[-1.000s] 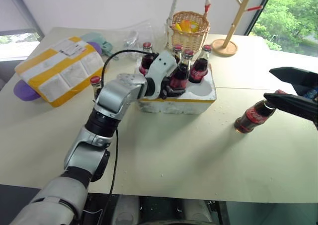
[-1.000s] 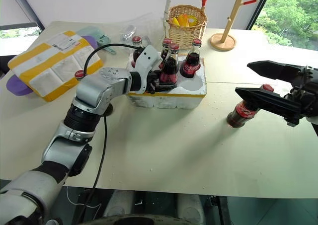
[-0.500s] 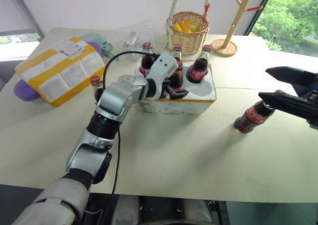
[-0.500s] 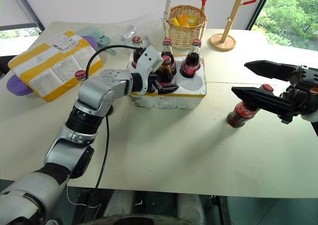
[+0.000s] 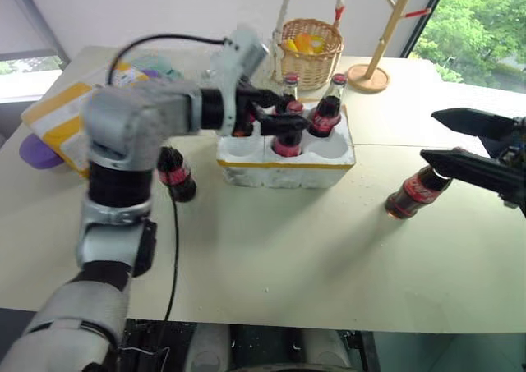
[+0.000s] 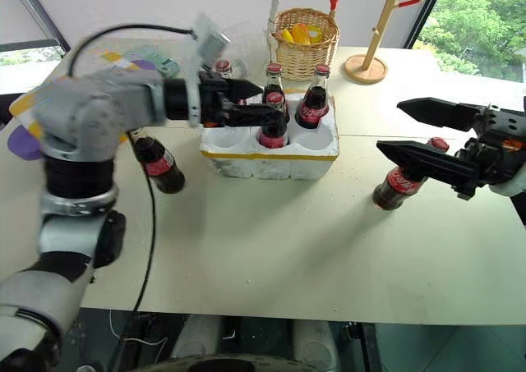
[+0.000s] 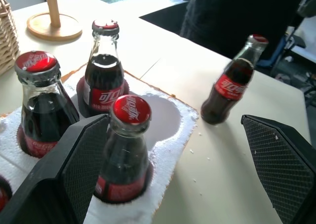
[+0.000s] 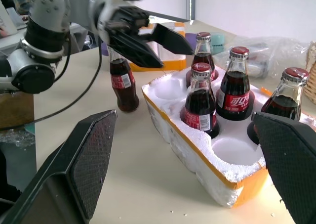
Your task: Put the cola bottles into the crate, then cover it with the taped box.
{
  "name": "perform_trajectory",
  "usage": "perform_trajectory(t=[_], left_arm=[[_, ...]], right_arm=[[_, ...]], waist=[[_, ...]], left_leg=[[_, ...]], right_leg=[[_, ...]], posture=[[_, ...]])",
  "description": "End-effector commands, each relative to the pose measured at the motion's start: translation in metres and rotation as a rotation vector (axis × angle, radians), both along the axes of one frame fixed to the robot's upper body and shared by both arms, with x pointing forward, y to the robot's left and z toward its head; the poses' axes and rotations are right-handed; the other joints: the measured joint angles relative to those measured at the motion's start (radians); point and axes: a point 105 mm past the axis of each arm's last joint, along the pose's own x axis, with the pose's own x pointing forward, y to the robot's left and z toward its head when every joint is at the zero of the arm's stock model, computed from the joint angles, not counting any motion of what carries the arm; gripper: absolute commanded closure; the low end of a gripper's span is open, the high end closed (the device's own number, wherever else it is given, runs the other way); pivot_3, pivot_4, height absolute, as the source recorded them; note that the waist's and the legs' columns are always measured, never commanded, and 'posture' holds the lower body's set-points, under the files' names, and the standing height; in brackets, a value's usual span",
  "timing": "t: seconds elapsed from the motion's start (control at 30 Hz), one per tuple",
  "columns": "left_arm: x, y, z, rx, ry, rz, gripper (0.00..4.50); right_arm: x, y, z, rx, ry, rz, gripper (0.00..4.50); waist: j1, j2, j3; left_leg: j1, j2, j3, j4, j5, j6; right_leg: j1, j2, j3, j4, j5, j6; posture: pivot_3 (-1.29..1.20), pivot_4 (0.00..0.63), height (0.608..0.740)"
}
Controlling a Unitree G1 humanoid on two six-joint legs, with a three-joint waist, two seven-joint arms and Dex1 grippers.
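Left end effector [image 6: 253, 101] spread above crate [image 6: 271, 154]; right end effector [image 6: 415, 128] spread — empty.

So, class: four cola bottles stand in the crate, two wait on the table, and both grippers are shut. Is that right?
Not quite. The cola bottles, crate and table are as said, but the left gripper and right gripper are both open, as the right wrist and right eye views show.

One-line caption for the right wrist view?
Four cola bottles seated in the crate, one bottle standing outside.
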Motion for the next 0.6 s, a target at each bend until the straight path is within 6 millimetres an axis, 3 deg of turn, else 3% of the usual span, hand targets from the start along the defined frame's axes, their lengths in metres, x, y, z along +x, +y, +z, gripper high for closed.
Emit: perform_trajectory(t=[0.03,0.23,0.33,0.43,0.5,0.6], left_arm=[[-0.026,0.01,0.031,-0.02,-0.053,-0.077,0.02],[-0.025,0.052,0.077,-0.028,-0.164,0.097,0.02],[-0.025,0.082,0.083,0.004,-0.256,0.201,0.02],[-0.025,0.125,0.074,0.025,-0.298,0.299,0.02],[-0.033,0.16,0.051,0.058,-0.293,0.336,0.02],[-0.051,0.189,0.022,0.106,-0.255,0.325,0.02]], right_arm=[[0.0,0.001,0.005,0.013,-0.037,0.018,0.0],[0.003,0.003,0.003,0.023,-0.028,0.042,0.0],[0.006,0.003,0.002,0.024,-0.026,0.05,0.0],[0.007,0.003,0.001,0.019,-0.023,0.059,0.0],[0.008,0.001,-0.003,0.002,-0.013,0.063,0.0],[0.01,-0.001,-0.006,-0.017,-0.002,0.066,0.0]], waist=[[0.0,0.0,0.0],[0.003,0.0,0.0],[-0.006,0.0,0.0],[-0.016,0.001,0.0],[-0.024,0.001,0.0],[-0.023,0.001,0.0]], left_leg=[[0.0,0.0,0.0,0.0,0.0,0.0],[0.0,0.0,0.0,0.0,0.0,0.0],[0.001,0.0,0.001,-0.001,0.0,0.0],[0.001,0.001,0.001,-0.001,0.0,0.0],[0.002,0.002,0.002,-0.001,0.0,0.0],[0.001,0.004,0.003,-0.001,0.0,0.0]], right_leg=[[0.0,0.0,0.0,0.0,0.0,0.0],[0.0,0.0,0.0,-0.001,0.0,0.0],[0.0,0.0,0.0,0.0,0.0,0.0],[0.0,0.0,0.0,0.0,0.0,0.0],[0.0,0.0,0.0,0.0,0.0,0.0],[-0.002,0.001,0.0,0.0,0.0,-0.001]], posture=[[0.0,0.15,0.74],[0.0,0.15,0.74],[0.0,0.15,0.74],[0.0,0.15,0.74],[0.0,0.15,0.74],[0.0,0.15,0.74]])
